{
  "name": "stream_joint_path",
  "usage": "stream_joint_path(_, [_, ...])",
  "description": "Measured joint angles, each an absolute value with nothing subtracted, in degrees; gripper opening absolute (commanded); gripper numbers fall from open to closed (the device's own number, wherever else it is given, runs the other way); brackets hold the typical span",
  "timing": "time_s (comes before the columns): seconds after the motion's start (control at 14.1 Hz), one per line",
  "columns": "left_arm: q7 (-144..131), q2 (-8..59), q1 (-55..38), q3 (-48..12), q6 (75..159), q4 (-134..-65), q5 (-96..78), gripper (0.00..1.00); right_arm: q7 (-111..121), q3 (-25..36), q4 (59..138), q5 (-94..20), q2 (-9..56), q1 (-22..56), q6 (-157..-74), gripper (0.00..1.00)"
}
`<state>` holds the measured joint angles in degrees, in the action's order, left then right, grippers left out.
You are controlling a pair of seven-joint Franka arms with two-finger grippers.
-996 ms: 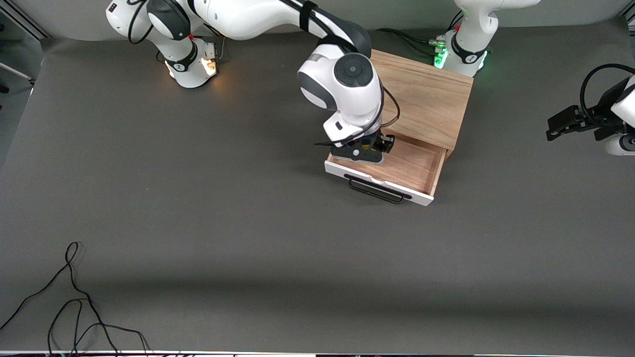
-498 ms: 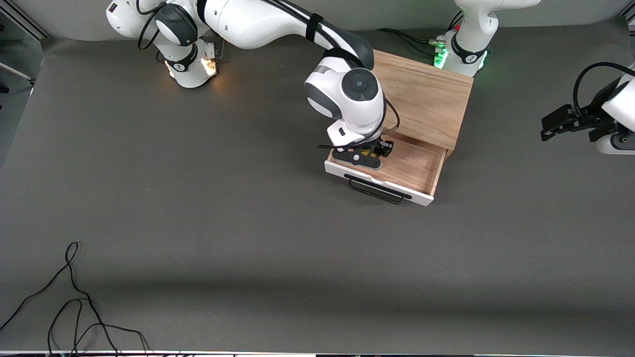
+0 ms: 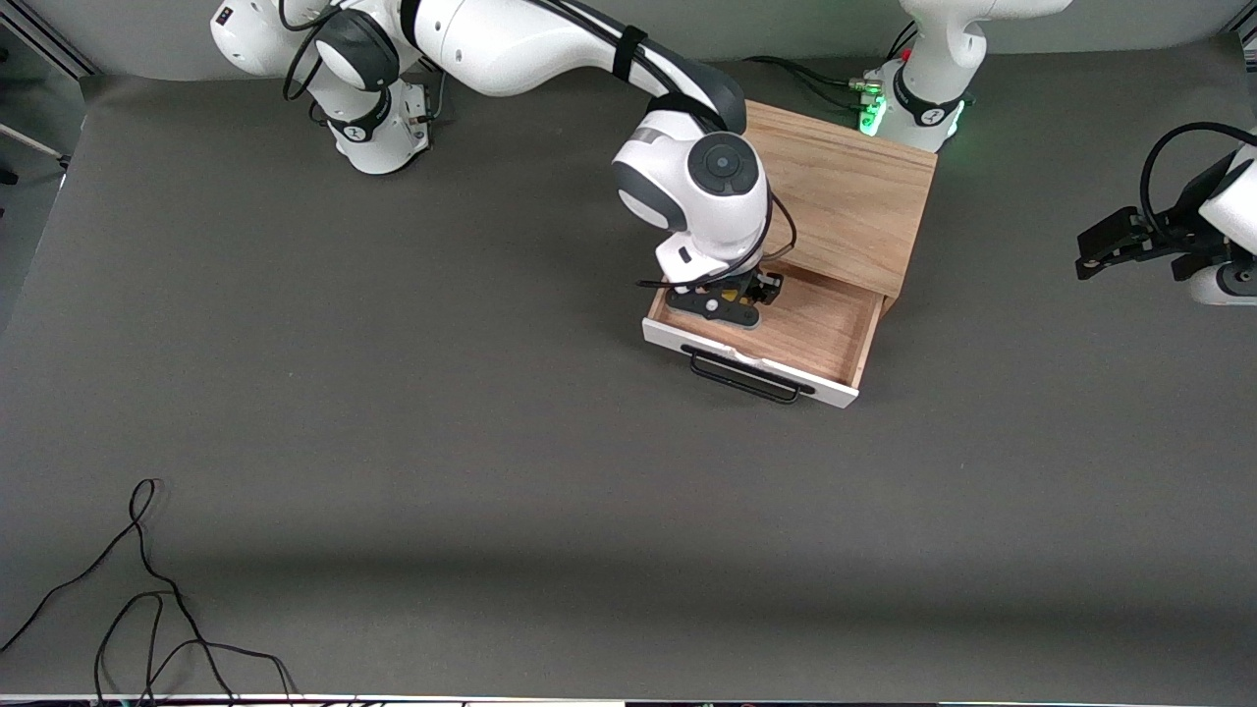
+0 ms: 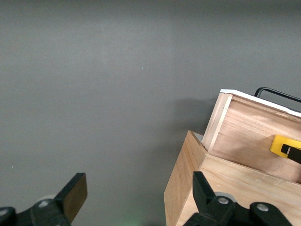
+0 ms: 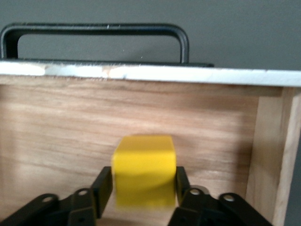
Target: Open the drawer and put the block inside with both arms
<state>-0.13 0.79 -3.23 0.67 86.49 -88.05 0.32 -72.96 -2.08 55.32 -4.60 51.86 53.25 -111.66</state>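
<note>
On the table (image 3: 393,412) I see a plain dark grey mat w/ a loose black cable (image 3: 147,599) coiled at the corner nearest the front cam, toward the right arm's end. A grey wall edge runs along the top by the arm bases.

The wooden box (image 3: 845,191) sits in front of the left arm's base. Its drawer (image 3: 815,329) is pulled out toward the front cam, white front panel chipped along its top edge, black bar handle (image 3: 743,376) on it. Light wood floor inside.

The block (image 5: 143,169), a bright yellow cube w/ clean flat faces, is in the drawer, at the end toward the right arm; I can't tell whether it rests on the floor yet. Its outline is smeared in the right wrist view.

The right gripper (image 3: 732,295) is down inside the drawer, around the block. One finger (image 5: 104,186) sits on each side of the cube, very close to it; I can't tell whether they grip it or have just let go.

The left gripper (image 4: 136,197) hangs in the air, well apart from the box, over bare mat at the left arm's end; that arm waits. Its fingers (image 4: 75,190) are spread wide w/ nothing between them.
</note>
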Motion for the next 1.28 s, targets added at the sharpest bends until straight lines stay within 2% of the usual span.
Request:
stream_joint_path(0.43, [0.55,0.79,-3.28,0.63,86.44,-88.06,0.34,1.0,-73.07,-1.48,53.83,-4.6,50.8,53.16,-111.15,1.0])
stream_joint_path(0.85, [1.22,0.79,-3.53,0.47,86.39,-88.08,0.37,1.0,-68.96,4.96,52.79,-4.5,40.98,51.86,-104.22,1.0])
stream_joint_path(1.07, [1.28,0.79,-3.57,0.48,86.35,-88.1,0.39,1.0,-61.47,6.13,53.59,-4.49,36.53,46.93,-101.55,1.0])
stream_joint_path(1.28, [1.29,0.79,-3.58,0.55,86.35,-88.15,0.42,1.0,-52.47,6.41,58.24,-4.5,30.86,39.63,-101.05,1.0])
